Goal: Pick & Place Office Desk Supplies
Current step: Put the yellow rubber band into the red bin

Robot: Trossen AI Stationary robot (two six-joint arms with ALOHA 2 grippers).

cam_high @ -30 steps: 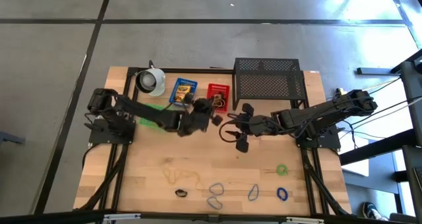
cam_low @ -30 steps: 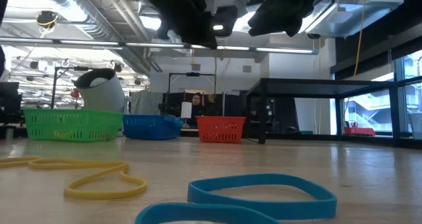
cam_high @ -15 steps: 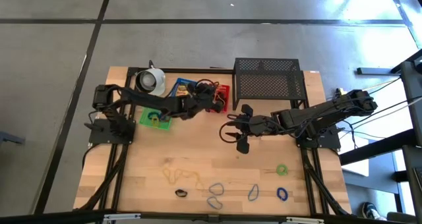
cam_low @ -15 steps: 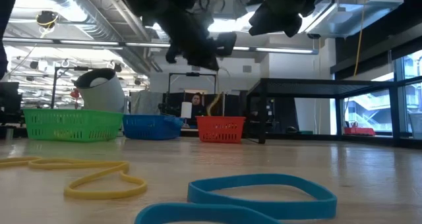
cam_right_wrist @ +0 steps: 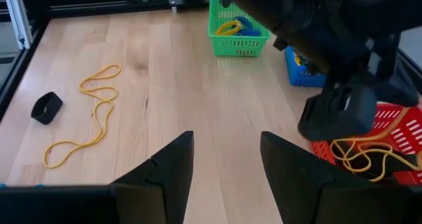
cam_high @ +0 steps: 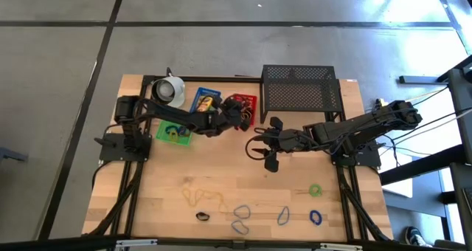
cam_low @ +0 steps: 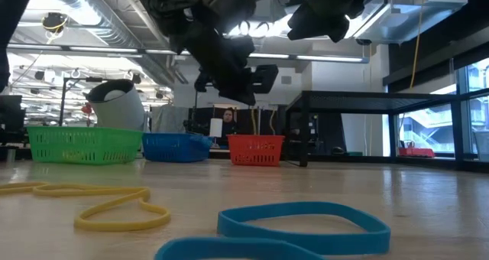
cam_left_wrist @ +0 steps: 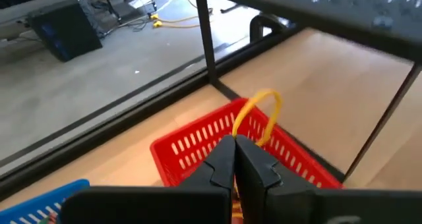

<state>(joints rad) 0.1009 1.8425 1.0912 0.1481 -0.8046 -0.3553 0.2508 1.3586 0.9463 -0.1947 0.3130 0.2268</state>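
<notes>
My left gripper (cam_high: 240,115) hangs over the red basket (cam_high: 246,102) at the table's far middle, shut on a yellow rubber band (cam_left_wrist: 258,112). The band and basket (cam_left_wrist: 198,141) show in the left wrist view. My right gripper (cam_high: 265,149) is open and empty, held above the table's middle, right of the basket. More rubber bands lie flat near the front edge: a yellow one (cam_high: 198,196), blue ones (cam_high: 240,218), a green one (cam_high: 315,190), with a black band (cam_high: 203,216). The red basket holds yellow bands (cam_right_wrist: 359,153). My left gripper pinches the yellow band between its two fingertips. The rest of the loop (cam_left_wrist: 267,100) sticks out past the fingertips, hanging down to the red basket below it.
A green basket (cam_high: 173,131) with bands and a blue basket (cam_high: 206,102) with a crayon box stand left of the red one. A white cup (cam_high: 169,91) is at the far left, a black wire-mesh rack (cam_high: 299,88) at the far right.
My left gripper has come down lower, carrying the yellow band, and now stands over the red basket. It has stayed shut. My right gripper has kept still.
</notes>
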